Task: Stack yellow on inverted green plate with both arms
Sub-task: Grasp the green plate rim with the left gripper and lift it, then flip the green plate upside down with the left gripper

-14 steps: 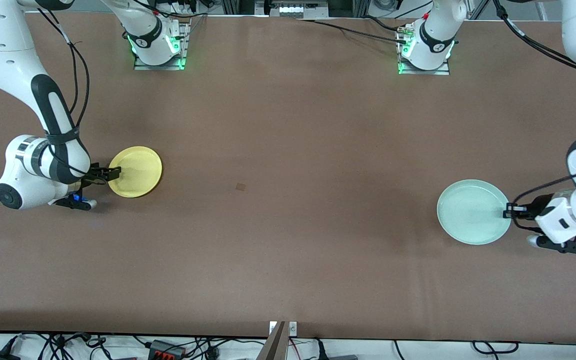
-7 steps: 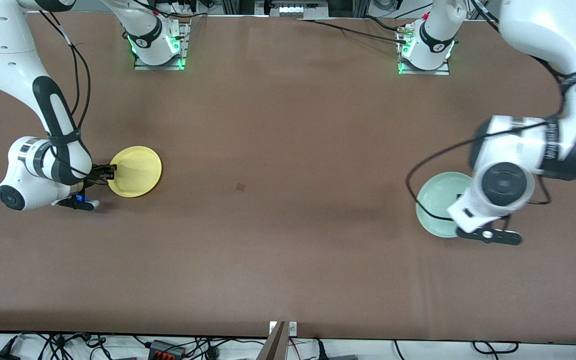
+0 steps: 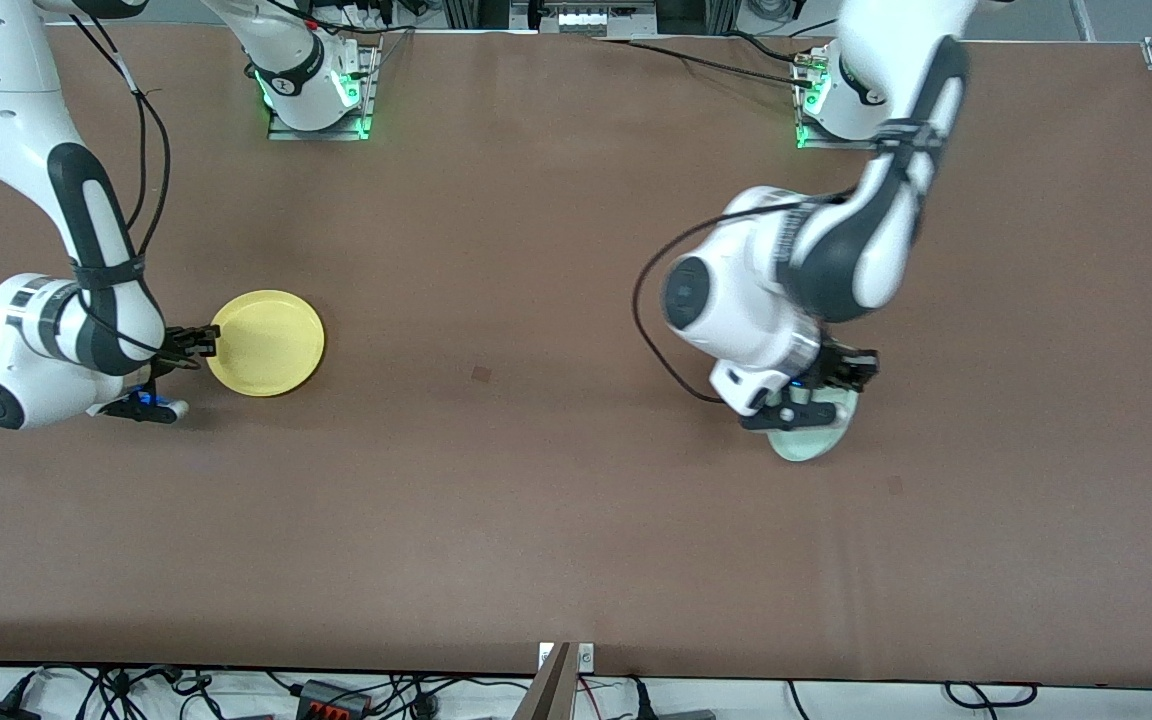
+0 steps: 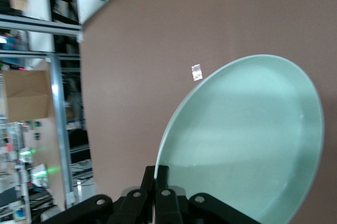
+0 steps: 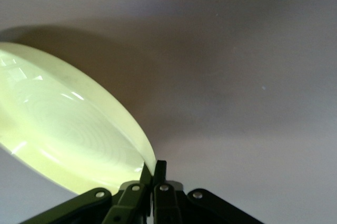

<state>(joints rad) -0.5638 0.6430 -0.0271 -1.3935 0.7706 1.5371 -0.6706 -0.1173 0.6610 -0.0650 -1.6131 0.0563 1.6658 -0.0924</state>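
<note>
The left claw (image 3: 841,385) is pinching the rim of the green plate (image 3: 808,438), carrying it tilted above the table (image 3: 556,500), partway from the left arm's end toward the middle. The right claw (image 3: 198,342) is gripping the rim of the yellow plate (image 3: 266,343) near the table edge at the right arm's end. To do the flip well, the left claw should be rolling the green plate fully over and lowering it flat before letting go.

Each tool (image 3: 198,342) (image 3: 851,372) clamped on one plate's (image 3: 268,343) (image 3: 808,437) rim
</note>
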